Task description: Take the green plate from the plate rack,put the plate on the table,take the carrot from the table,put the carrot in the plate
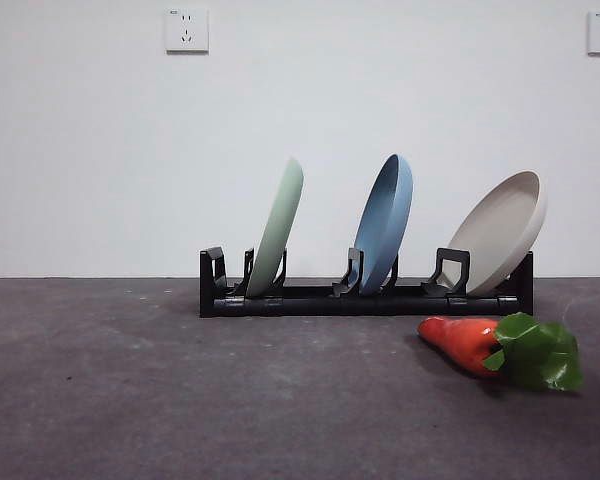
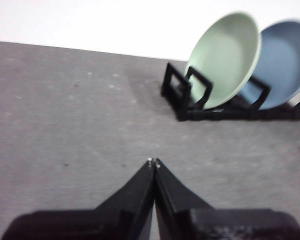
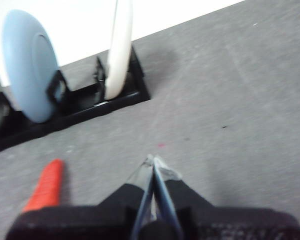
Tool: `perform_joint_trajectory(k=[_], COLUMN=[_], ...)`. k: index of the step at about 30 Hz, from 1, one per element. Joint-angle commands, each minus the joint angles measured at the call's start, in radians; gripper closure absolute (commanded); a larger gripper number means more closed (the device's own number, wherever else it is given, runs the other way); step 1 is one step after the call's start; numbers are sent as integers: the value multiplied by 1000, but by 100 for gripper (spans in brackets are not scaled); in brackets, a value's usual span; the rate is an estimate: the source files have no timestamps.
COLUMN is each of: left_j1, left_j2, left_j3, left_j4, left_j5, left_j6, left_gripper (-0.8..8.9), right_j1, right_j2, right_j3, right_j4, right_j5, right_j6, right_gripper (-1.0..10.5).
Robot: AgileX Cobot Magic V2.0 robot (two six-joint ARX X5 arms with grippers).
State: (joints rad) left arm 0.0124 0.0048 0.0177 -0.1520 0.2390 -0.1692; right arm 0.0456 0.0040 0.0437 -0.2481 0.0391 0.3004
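Fingers first: my left gripper [image 2: 153, 161] has its two black jaws pressed together to a point, nothing between them, over bare grey table [image 2: 65, 115]. My right gripper [image 3: 154, 160] is the same, jaws closed tip to tip with nothing pinched, and the table beneath it is bare too.

Out from the left jaws, the green plate [image 2: 225, 60] sits in the upper right of the left wrist frame, leaning in the end slot of the plate rack [image 2: 182, 97], with the blue plate [image 2: 285, 62] just behind it.

Out from the right jaws, the carrot [image 3: 46, 186] lies at the lower left of the right wrist frame, near the gripper but apart from it. Beyond it the beige plate [image 3: 119, 47] stands on edge in the rack.

Front view now: rack at centre, green plate at centre-left, blue in the middle, beige at right, all tilted. The carrot rests on the table at lower right, just in front of the rack's right end, leaves pointing right.
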Motion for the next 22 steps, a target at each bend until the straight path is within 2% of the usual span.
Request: perform_joint_trajectory(k=[1,4,11,16,22], left_j1=[2,2,2,2,2], left_j2=[-3,-3,41,132,289], left_j3=[15,55,205,329,496], left_j4=[8,6,-21,-79,-165], left_j5=[47,85,135,198,339], left_j6=[-117,-152,-190,-182,-134], left_gripper=[820,820,820,820,820], right_j1=[2,2,3,3,3], right_j2=[-2,5,119,264,467], right_j3=[10,48,236,428,692], right_j4=[8,7,-49,-201,-444], right_j5=[-72,-94,-148,-234,-351], right_j6=[70,125,125,8,-145], right_gripper=[957,958,958,958,958])
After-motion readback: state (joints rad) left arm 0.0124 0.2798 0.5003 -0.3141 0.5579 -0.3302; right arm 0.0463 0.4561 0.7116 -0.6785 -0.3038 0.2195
